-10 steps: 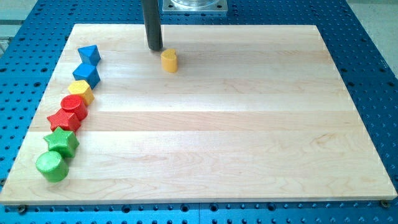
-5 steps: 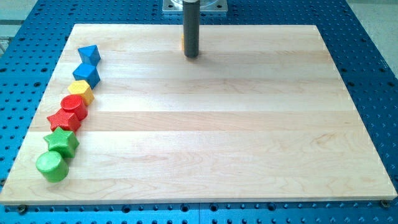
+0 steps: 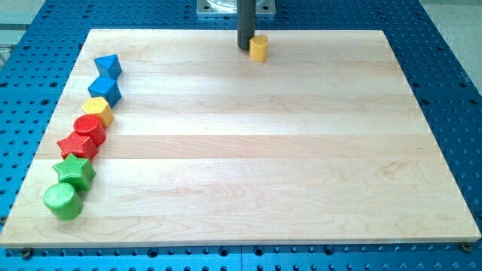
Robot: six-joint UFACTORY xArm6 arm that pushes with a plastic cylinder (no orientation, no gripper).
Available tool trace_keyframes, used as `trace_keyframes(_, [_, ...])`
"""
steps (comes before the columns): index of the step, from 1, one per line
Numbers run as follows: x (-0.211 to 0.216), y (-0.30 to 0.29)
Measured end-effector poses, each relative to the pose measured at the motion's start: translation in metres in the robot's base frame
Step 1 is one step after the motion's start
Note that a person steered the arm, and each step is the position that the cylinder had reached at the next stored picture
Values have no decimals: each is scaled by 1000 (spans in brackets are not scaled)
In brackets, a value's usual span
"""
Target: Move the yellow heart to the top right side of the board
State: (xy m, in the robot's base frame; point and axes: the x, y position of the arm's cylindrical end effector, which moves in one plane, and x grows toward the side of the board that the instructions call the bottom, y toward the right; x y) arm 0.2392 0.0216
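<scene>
My tip [image 3: 245, 50] stands near the board's [image 3: 301, 150] top edge, with the yellow heart [image 3: 258, 48] touching it on the view's right. Far to my tip's lower left, the other seven blocks run in a curved file [image 3: 86, 135] down the board's left edge.

bright even light, sharp, faint shadows

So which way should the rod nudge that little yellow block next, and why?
Probably on toward the view's right, along the top edge. My tip sits right against the left side of the yellow heart, which is only around the middle of the board's top edge, well short of the top right corner.
</scene>
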Motion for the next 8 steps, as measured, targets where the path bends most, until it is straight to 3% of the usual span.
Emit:
trace_keyframes(1, [2,-21])
trace_keyframes(2, [25,6])
trace_keyframes(3, [23,79])
trace_keyframes(4, [23,107])
trace_keyframes(5, [40,82])
trace_keyframes(7, [29,166])
trace_keyframes(8, [6,168])
